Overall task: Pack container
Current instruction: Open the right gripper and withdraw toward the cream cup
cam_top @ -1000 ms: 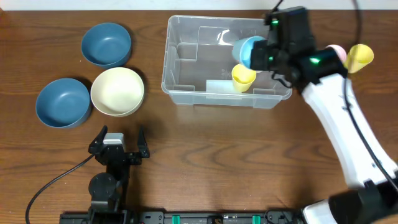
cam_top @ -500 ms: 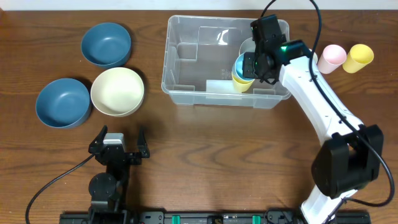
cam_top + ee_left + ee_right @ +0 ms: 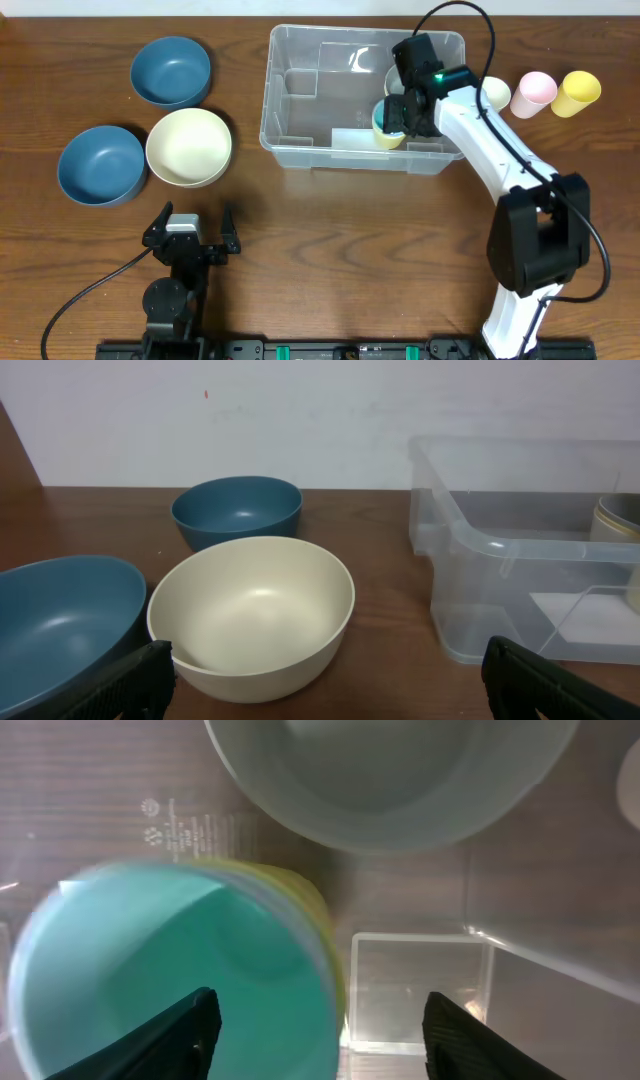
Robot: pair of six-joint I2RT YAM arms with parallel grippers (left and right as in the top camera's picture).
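Down inside container [image 3: 290, 155], right hand [image 3: 393, 117], jaws spread

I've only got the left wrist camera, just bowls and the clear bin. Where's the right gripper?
Observer: The right gripper is inside the large clear rectangular plastic bin, at its right end.
Operator: Anything under it?
Observer: A light blue plastic cup nested in a yellow plastic cup; the fingers stand apart.
Operator: Any cups outside the bin?
Observer: At least a pink plastic cup and a second yellow cup stand on the wooden table beyond the bin's right end.
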